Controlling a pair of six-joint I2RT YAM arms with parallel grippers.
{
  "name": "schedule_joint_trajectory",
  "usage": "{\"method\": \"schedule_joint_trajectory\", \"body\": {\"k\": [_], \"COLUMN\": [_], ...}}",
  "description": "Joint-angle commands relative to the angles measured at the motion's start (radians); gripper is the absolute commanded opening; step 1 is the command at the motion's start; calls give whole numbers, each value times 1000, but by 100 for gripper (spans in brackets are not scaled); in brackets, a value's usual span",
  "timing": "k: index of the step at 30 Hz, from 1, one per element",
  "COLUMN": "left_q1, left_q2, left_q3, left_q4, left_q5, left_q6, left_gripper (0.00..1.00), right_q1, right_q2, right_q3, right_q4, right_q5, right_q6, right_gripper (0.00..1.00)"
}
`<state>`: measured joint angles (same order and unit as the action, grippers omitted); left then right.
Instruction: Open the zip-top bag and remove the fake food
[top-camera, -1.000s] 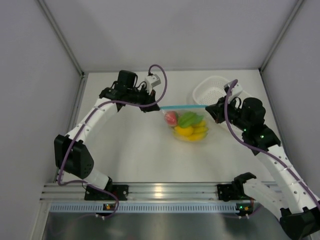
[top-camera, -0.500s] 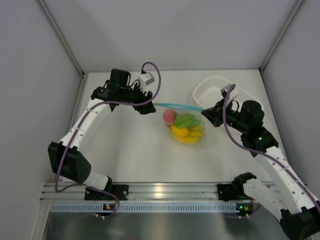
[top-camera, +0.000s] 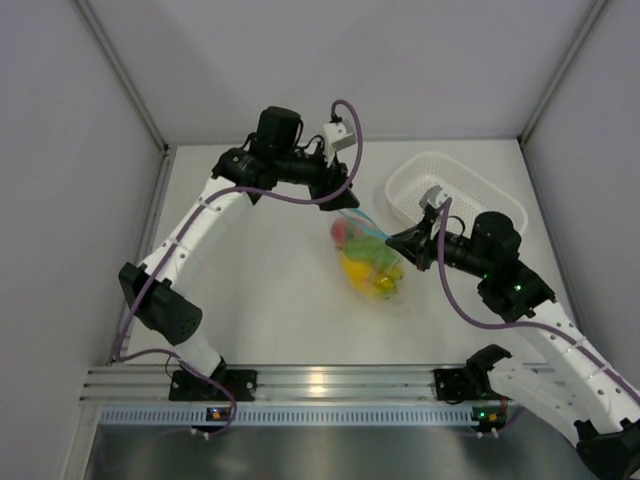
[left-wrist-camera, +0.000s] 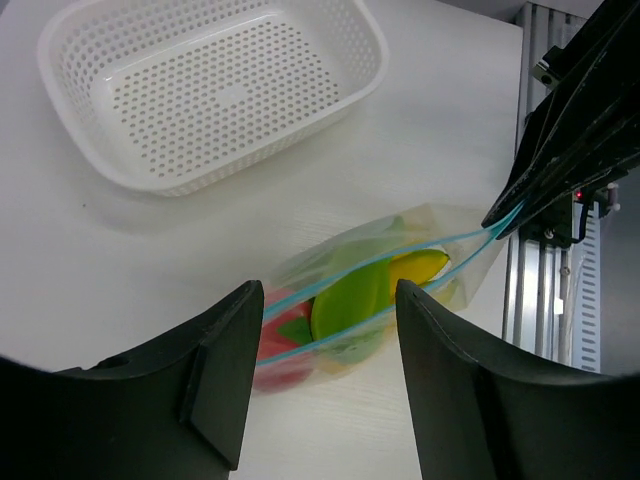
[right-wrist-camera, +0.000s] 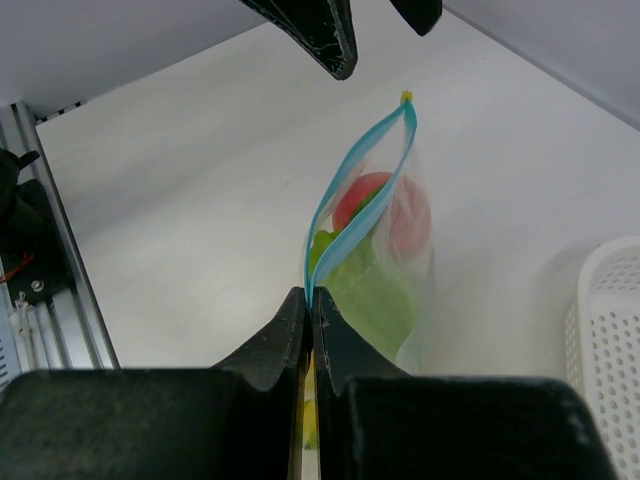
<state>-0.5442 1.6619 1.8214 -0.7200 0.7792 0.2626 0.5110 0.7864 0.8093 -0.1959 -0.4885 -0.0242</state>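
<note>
Your R hand (right-wrist-camera: 311, 318) is clamped on zip-top bag (right-wrist-camera: 395, 290) strip, 3 o'clock end; L hand (left-wrist-camera: 325, 310) apart at 11, fake food (top-camera: 362, 268) inside.

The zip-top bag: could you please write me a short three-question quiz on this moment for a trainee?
1. True or false: the left gripper grips the bag.
2. Which is shut on one end of the bag's mouth: A) left gripper, B) right gripper, C) neither?
3. Fill in: the fake food lies in the ____, not in the basket.
Key: 1 false, its jaws stand open above the bag; 2 B; 3 bag.
</note>
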Motion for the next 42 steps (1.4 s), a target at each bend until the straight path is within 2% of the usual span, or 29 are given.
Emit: {"method": "schedule_joint_trajectory", "body": {"k": [1, 9, 12, 24, 32, 37, 42], "left_q1": [0, -2, -2, 0, 4, 4, 9], "left_q2": [33, 105, 87, 55, 39, 16, -17], "left_q3": [52, 33, -2, -128, -96, -73, -86], "left_q4": [17, 17, 17, 19, 17, 17, 17], "left_q5": [40, 123, 186, 227, 197, 123, 126], "left_q6": [36, 107, 151, 208, 190, 168, 181], "left_gripper": [61, 54, 54, 52, 53, 55, 55], "right_q1": [26, 64, 67, 70, 69, 70, 69], "right_q2": [-22, -18, -18, -21, -10, -10, -12], "right_q3": [5, -1, 1, 2, 4, 2, 1], "right_q4": [30, 30, 24, 24, 21, 21, 21], "right_q5": [-22, -33, -2, 7, 30, 47, 47], "right_q6": [-46, -68, -72, -74, -71, -72, -72], "right_gripper": [0, 0, 0, 0, 0, 0, 0]}}
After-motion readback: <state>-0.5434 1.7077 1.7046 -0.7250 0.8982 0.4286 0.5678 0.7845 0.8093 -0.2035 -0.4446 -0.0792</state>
